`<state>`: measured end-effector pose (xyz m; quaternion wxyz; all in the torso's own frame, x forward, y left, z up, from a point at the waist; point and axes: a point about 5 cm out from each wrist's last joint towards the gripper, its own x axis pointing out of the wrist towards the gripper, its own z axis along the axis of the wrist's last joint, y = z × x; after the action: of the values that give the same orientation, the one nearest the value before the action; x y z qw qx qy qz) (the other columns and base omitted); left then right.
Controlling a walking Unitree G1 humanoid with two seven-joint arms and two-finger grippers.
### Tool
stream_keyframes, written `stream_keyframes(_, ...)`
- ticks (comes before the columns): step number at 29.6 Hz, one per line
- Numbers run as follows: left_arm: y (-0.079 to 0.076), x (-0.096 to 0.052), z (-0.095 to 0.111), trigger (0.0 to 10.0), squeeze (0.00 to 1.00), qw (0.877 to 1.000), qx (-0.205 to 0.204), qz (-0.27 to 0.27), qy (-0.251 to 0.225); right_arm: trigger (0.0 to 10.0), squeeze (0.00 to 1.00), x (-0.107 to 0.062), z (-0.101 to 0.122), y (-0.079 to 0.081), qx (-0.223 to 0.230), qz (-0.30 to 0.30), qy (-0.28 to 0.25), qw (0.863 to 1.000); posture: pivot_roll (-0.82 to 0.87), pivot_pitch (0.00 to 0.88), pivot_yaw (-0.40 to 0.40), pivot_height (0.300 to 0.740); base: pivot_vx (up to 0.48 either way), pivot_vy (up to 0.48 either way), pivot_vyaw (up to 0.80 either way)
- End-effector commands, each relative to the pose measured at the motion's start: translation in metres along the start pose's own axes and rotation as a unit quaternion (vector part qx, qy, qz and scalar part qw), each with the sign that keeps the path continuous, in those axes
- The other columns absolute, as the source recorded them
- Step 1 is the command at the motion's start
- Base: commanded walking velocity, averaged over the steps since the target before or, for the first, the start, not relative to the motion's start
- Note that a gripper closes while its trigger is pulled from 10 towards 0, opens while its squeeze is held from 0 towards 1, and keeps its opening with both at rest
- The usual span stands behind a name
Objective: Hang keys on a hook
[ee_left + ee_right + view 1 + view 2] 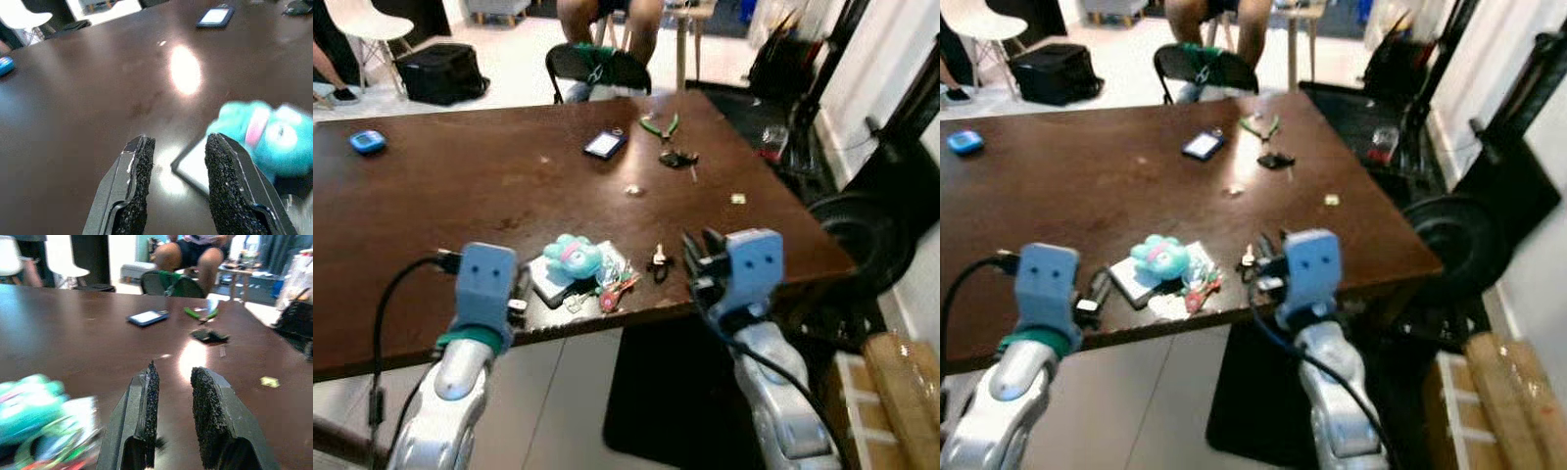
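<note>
Leftmost, near the tabletop's (pixel 460 186) front edge: left gripper (pixel 178 183), fingers apart, nothing between them. Just beside it, a teal plush toy (pixel 573 257) atop a flat white-topped device (pixel 548 279), with keys (pixel 619 284) in a colourful tangle at the front edge. Next, a lone small key (pixel 658 260) close by. Farthest right, at the front right corner: right gripper (pixel 173 413), fingers parted, empty.
</note>
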<state>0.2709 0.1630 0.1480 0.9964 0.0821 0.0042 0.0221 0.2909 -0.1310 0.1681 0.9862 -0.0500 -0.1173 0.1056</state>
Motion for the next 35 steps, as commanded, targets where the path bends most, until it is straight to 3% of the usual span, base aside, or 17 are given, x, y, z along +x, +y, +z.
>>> stream_keyframes(1,-0.004,0.000,-0.002,10.0,0.00,1.000,-0.003,-0.007,0.005,10.0,0.00,-0.001,-0.003,-0.003,-0.001,-0.005,0.007,1.000,-0.12,0.016,0.105,0.740,0.458,0.000,0.00)
stream_keyframes(8,-0.004,0.000,-0.003,10.0,0.00,1.000,-0.008,-0.010,0.011,10.0,0.00,-0.001,-0.002,-0.003,-0.002,-0.005,0.006,1.000,-0.12,0.016,0.106,0.740,0.193,0.000,0.00)
stream_keyframes(11,-0.006,0.001,-0.005,10.0,0.00,0.998,-0.024,-0.045,0.027,10.0,0.00,0.001,-0.001,-0.002,-0.024,0.004,0.007,1.000,-0.12,0.015,0.107,0.740,0.000,0.000,0.00)
stream_keyframes(13,-0.008,0.000,-0.009,10.0,0.00,0.994,-0.050,-0.082,0.052,10.0,0.00,0.005,-0.002,0.004,-0.074,0.046,0.019,0.996,-0.12,0.015,0.108,0.740,0.000,0.000,0.00)
stream_keyframes(15,-0.008,0.000,-0.009,10.0,0.00,0.994,-0.050,-0.082,0.052,10.0,0.00,0.005,-0.002,0.004,-0.074,0.046,0.019,0.996,-0.12,0.015,0.108,0.740,0.000,0.000,0.00)
stream_keyframes(19,-0.012,-0.004,-0.011,10.0,0.00,0.989,-0.074,-0.111,0.064,10.0,0.00,0.002,-0.013,0.020,-0.107,0.159,0.078,0.978,-0.12,0.017,0.102,0.740,0.000,0.000,0.00)
stream_keyframes(21,-0.013,-0.004,-0.011,10.0,0.00,0.988,-0.076,-0.114,0.063,10.0,0.00,0.002,-0.015,0.021,-0.096,0.169,0.096,0.976,-0.12,0.018,0.100,0.740,0.000,0.000,0.00)
stream_keyframes(26,-0.015,-0.004,-0.011,10.0,0.00,0.988,-0.077,-0.119,0.063,10.0,0.00,0.004,-0.017,0.017,-0.080,0.175,0.124,0.974,-0.12,0.022,0.093,0.740,0.000,0.000,0.00)
stream_keyframes(31,-0.017,-0.008,-0.004,10.0,0.00,0.984,-0.086,-0.145,0.055,10.0,0.00,0.000,-0.016,0.010,-0.111,0.242,0.142,0.953,-0.11,0.030,0.080,0.740,0.000,0.000,0.00)
stream_keyframes(34,-0.019,-0.009,-0.001,10.0,0.00,0.983,-0.088,-0.154,0.052,10.0,0.00,-0.003,-0.018,0.006,-0.101,0.248,0.151,0.951,-0.12,0.033,0.079,0.740,0.000,0.000,0.00)
stream_keyframes(35,-0.021,-0.008,0.001,10.0,0.00,0.981,-0.091,-0.161,0.050,10.0,0.00,-0.004,-0.020,-0.002,-0.087,0.236,0.159,0.955,-0.12,0.035,0.085,0.740,0.000,0.000,0.00)
